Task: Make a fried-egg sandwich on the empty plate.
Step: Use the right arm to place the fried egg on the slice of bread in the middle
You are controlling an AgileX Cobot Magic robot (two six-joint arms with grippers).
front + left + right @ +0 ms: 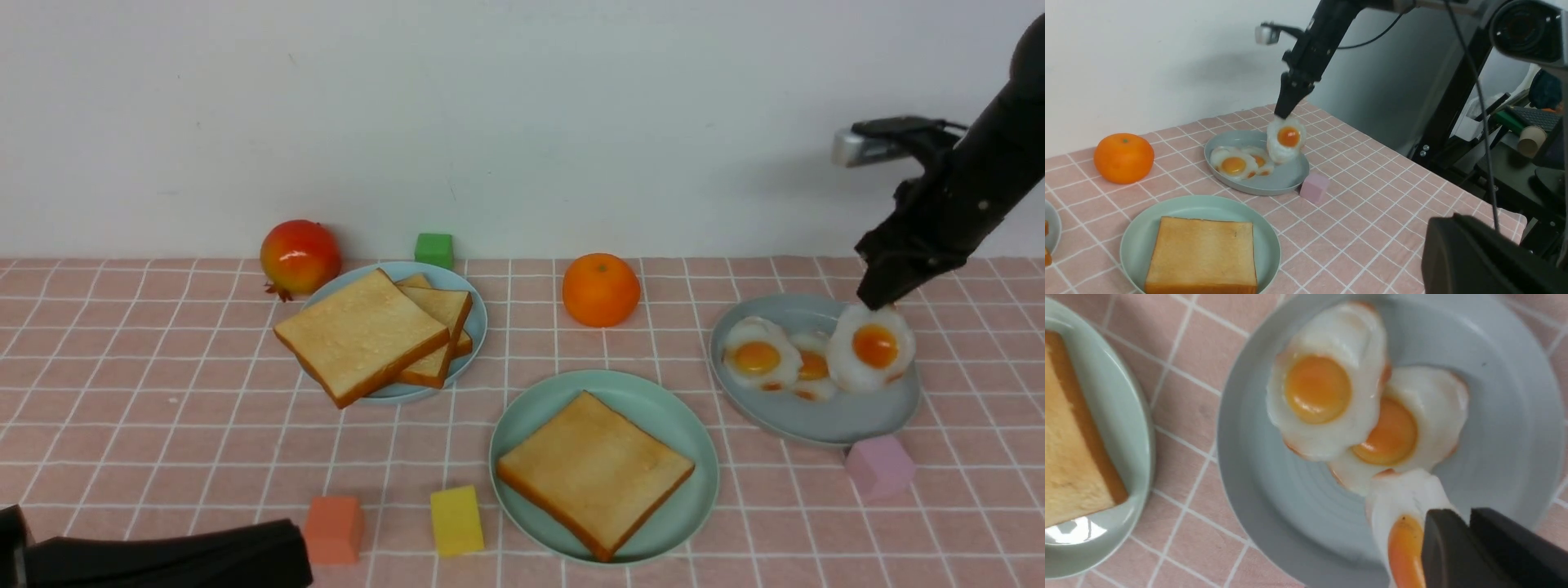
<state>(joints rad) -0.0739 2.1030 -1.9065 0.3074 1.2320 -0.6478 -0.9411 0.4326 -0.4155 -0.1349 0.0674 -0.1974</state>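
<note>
Right tool [878, 304] pinches an egg [872, 347] by its rim, upright over the dish [816, 425], 2 o'clock of the plate [522, 425]; left tool [298, 549] pressed together.

Right fingers [878, 286] slightly apart, left arm [163, 559] low.

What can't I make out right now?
- Left gripper's fingers: front view's bottom edge cuts off the black left arm.
- Right gripper's hold on the wavy white fried egg: black fingers cover it, blurred in right wrist view.
- Bottom golden toast slice, pale-blue round plate: upper slices cover most, front view.
</note>
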